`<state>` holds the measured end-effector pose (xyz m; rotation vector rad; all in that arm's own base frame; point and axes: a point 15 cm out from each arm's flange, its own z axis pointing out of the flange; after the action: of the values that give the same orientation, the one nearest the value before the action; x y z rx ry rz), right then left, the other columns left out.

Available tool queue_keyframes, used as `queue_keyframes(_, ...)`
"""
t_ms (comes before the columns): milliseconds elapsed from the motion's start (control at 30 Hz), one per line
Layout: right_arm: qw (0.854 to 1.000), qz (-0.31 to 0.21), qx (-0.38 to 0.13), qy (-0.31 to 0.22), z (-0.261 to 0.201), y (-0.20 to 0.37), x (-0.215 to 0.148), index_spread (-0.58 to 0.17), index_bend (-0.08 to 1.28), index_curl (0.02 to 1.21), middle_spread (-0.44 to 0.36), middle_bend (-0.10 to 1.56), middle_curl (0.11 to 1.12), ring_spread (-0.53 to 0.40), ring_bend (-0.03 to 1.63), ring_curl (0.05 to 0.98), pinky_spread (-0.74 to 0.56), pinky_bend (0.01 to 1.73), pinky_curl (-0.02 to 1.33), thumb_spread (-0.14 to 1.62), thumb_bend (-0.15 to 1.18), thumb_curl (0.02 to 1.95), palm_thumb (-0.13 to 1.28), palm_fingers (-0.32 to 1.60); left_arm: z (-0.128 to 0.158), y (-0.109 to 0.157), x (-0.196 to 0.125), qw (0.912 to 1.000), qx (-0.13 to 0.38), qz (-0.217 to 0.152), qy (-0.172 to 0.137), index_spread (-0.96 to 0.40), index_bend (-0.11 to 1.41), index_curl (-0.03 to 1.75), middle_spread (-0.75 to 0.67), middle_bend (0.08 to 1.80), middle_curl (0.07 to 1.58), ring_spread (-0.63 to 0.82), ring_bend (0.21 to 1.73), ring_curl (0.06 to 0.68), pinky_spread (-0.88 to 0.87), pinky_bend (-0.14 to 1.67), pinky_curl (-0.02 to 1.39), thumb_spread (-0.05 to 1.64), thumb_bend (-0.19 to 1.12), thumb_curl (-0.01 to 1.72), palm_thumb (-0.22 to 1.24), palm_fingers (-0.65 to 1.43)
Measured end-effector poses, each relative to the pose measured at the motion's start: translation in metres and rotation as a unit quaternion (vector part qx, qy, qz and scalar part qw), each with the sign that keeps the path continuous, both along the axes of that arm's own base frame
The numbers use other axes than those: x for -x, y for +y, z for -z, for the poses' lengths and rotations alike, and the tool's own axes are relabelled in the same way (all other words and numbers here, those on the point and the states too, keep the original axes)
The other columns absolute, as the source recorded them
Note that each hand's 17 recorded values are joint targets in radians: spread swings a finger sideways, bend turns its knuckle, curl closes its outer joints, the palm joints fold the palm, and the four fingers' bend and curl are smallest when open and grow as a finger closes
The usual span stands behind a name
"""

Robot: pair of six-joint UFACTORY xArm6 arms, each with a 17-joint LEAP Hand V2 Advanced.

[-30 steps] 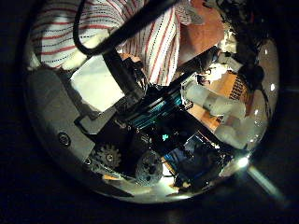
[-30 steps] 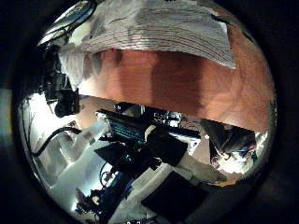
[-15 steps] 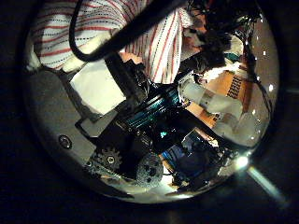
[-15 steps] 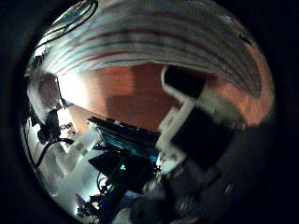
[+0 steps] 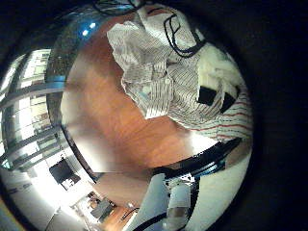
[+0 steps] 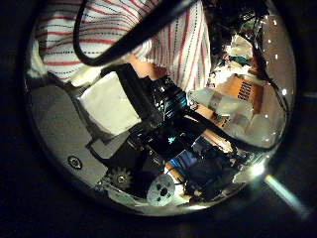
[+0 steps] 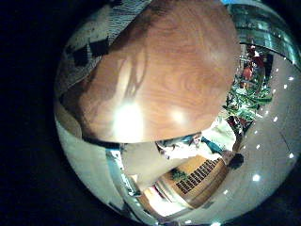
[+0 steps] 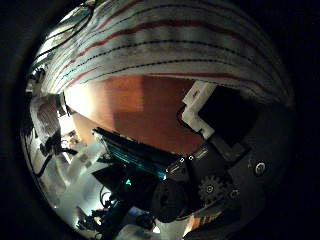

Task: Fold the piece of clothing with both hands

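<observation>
Now the striped shirt [image 8: 170, 45] fills more below the right robot hand [image 8: 215, 140], closing in; neither robot hand's grip can be told.

A bare wooden table [image 7: 169, 66] with glare spots.

A white garment [image 5: 168, 72] with thin red and dark stripes lies crumpled on a reddish-brown wooden table [image 5: 115, 125]. Beside the garment, the left hand [image 6: 119, 104] shows white and black parts.
</observation>
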<state>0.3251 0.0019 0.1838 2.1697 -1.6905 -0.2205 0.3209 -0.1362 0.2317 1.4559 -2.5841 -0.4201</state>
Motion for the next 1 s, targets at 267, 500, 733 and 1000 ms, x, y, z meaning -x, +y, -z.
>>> queue_keyframes(267, 1.0, -0.018, -0.002, 0.01, -0.046, 0.002, 0.02, -0.392, 0.94, 0.93, -0.248, 1.16, 0.94, -0.251, 1.35, 0.741, -0.27, 1.33, 0.7, 1.26, 0.03, 0.56, 0.96, 0.95, -0.028, 0.009, 0.021, 0.9999, 0.012, 0.008, 0.007, -0.78, 0.34, 1.31, -0.57, 0.94, 0.92, -0.45, 1.27, 0.511, -0.65, 1.04, 0.63, 1.31, -0.01, 0.41, 0.45, 1.15)
queue_keyframes(500, 0.999, -0.031, -0.01, -0.039, -0.085, 0.01, 0.009, -0.39, 0.94, 0.98, -0.243, 1.18, 0.96, -0.258, 1.37, 0.762, -0.26, 1.34, 0.75, 1.27, 0.0, 0.57, 0.97, 0.92, -0.062, 0.01, 0.005, 0.9993, 0.027, -0.001, -0.026, -0.8, 0.4, 1.3, -0.56, 0.98, 0.93, -0.44, 1.3, 0.521, -0.63, 1.07, 0.64, 1.33, 0.0, 0.4, 0.48, 1.19)
queue_keyframes(733, 0.999, -0.023, -0.009, -0.04, -0.092, 0.01, -0.019, -0.393, 0.92, 1.01, -0.236, 1.2, 0.96, -0.259, 1.37, 0.772, -0.25, 1.34, 0.78, 1.28, -0.01, 0.58, 0.97, 0.92, -0.061, 0.003, -0.044, 0.9993, 0.024, -0.02, -0.022, -0.8, 0.46, 1.29, -0.55, 1.02, 0.94, -0.41, 1.34, 0.535, -0.62, 1.1, 0.65, 1.33, -0.01, 0.4, 0.5, 1.16)
queue_keyframes(1000, 1.0, 0.002, -0.002, 0.011, -0.049, -0.001, -0.068, -0.396, 0.91, 1.04, -0.232, 1.18, 0.96, -0.254, 1.37, 0.774, -0.26, 1.31, 0.8, 1.29, -0.02, 0.57, 0.92, 0.9, -0.006, -0.008, -0.098, 0.999, 0.0, -0.032, 0.032, -0.8, 0.47, 1.29, -0.54, 1.03, 0.95, -0.41, 1.36, 0.541, -0.6, 1.1, 0.67, 1.33, -0.01, 0.41, 0.5, 1.09)
